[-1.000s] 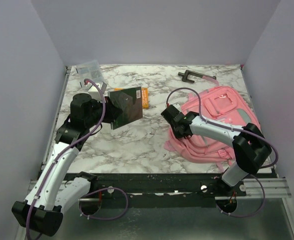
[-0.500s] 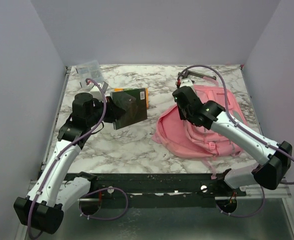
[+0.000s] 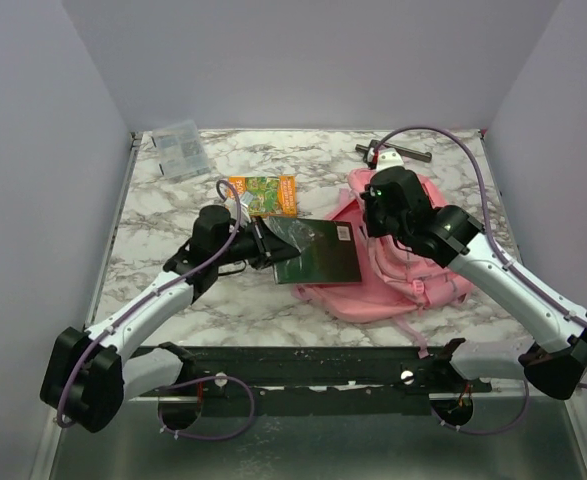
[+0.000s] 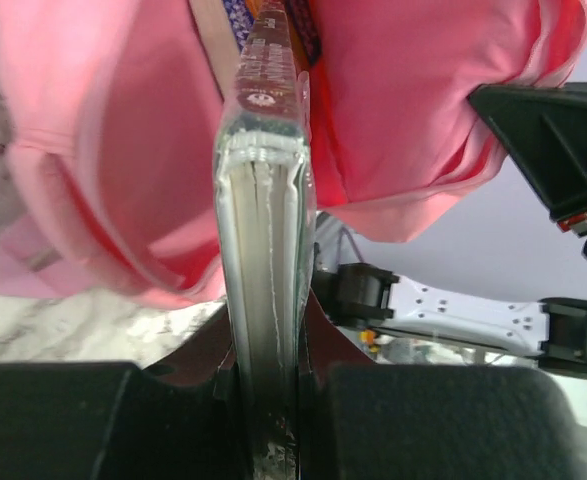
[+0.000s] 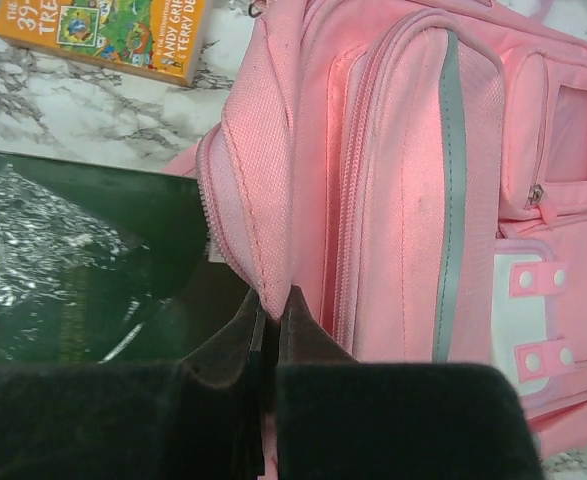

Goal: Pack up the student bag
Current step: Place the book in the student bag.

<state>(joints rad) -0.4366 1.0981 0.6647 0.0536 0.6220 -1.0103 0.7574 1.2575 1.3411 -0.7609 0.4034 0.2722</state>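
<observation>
The pink student bag lies at the right of the table, its opening facing left. My right gripper is shut on the zipped edge of the bag's opening and holds it up. My left gripper is shut on a dark shrink-wrapped book, its far edge at the bag's mouth. In the left wrist view the book shows edge-on, pointing into the pink opening. In the right wrist view the book lies left of the bag.
An orange-and-green paperback lies behind the left gripper; it also shows in the right wrist view. A clear plastic box sits at the back left corner. A dark handled tool lies at the back right.
My left arm has swung right and lowered, bringing the book flat to the bag's mouth and uncovering the orange paperback. My right gripper has lifted the bag's opening edge.
</observation>
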